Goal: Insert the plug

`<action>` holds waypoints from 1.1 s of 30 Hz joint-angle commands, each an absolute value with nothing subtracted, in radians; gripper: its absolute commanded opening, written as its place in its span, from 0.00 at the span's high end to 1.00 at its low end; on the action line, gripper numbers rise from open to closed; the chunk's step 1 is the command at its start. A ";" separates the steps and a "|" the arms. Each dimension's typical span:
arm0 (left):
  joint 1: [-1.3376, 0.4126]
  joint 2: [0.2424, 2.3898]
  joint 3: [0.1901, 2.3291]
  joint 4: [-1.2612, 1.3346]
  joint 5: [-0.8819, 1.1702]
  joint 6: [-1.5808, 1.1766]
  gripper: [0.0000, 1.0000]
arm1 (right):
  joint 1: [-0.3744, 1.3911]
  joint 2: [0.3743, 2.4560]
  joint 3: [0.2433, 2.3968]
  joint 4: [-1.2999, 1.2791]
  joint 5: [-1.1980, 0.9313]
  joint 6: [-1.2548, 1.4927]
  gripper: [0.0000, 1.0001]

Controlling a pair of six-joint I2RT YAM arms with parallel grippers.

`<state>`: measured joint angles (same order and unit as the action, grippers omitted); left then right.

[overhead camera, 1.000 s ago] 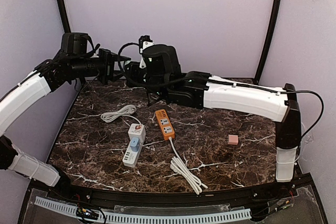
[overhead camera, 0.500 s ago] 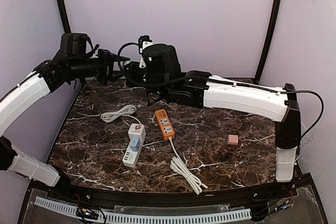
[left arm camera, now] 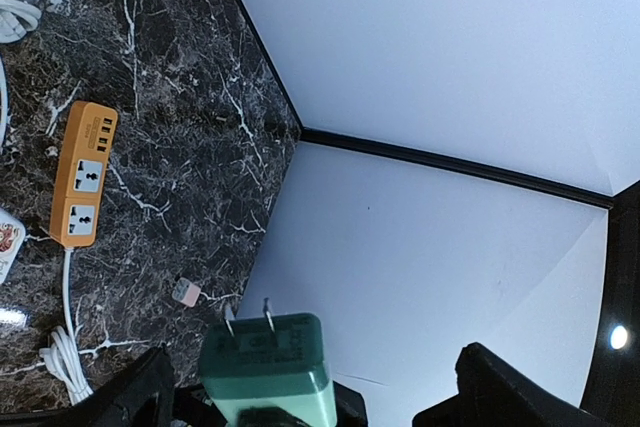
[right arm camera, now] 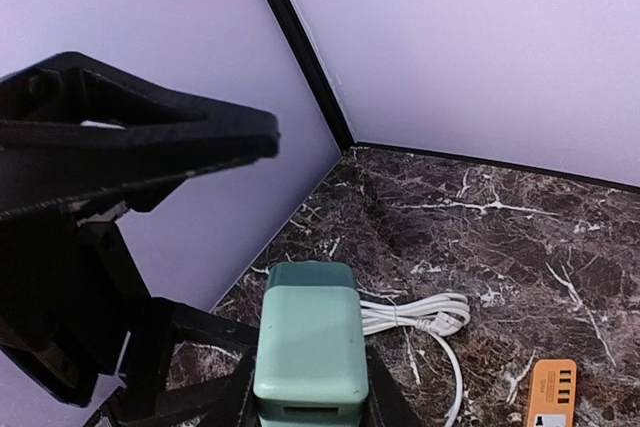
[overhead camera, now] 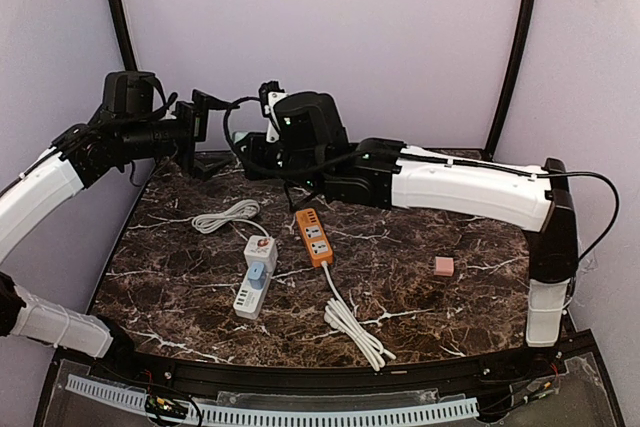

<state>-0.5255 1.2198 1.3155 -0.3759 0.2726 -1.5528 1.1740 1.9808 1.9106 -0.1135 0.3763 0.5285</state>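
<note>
The plug (right arm camera: 308, 342) is a mint-green block with a darker green cap. My right gripper (right arm camera: 308, 392) is shut on it, holding it in the air over the table's back left corner. The left wrist view shows the plug (left arm camera: 265, 367) from its face, with two metal prongs pointing up. My left gripper (left arm camera: 315, 387) stands open, its black fingers (left arm camera: 500, 387) wide on both sides of the plug and apart from it. From above, the left gripper (overhead camera: 205, 132) faces the right gripper (overhead camera: 250, 152); the plug itself is hidden there. The orange power strip (overhead camera: 314, 236) lies mid-table.
A white power strip (overhead camera: 255, 277) carrying a blue adapter lies left of the orange one. A coiled white cord (overhead camera: 225, 215) sits behind it, and another bundle (overhead camera: 355, 332) lies near the front. A pink block (overhead camera: 444, 266) rests at right. Purple walls close in behind and on the left.
My left gripper has opened and drawn back a little to the left, the plug still between its open fingers. The right gripper still holds the plug in about the same place.
</note>
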 commanded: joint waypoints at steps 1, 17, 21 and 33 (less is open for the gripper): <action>-0.521 1.159 1.265 -0.431 0.233 -1.536 0.01 | 1.155 1.895 1.852 -0.149 0.317 0.521 1.00; -0.520 0.971 1.170 -0.637 0.040 -1.339 0.01 | 1.028 1.832 1.847 -0.604 0.037 0.499 1.00; -0.520 0.948 1.198 -0.720 -0.019 -1.213 0.01 | 0.999 1.863 1.876 -0.715 -0.027 0.473 1.00; -0.520 0.897 1.279 -0.951 -0.214 -0.729 0.01 | 0.921 1.985 1.953 -0.896 -0.197 0.433 1.00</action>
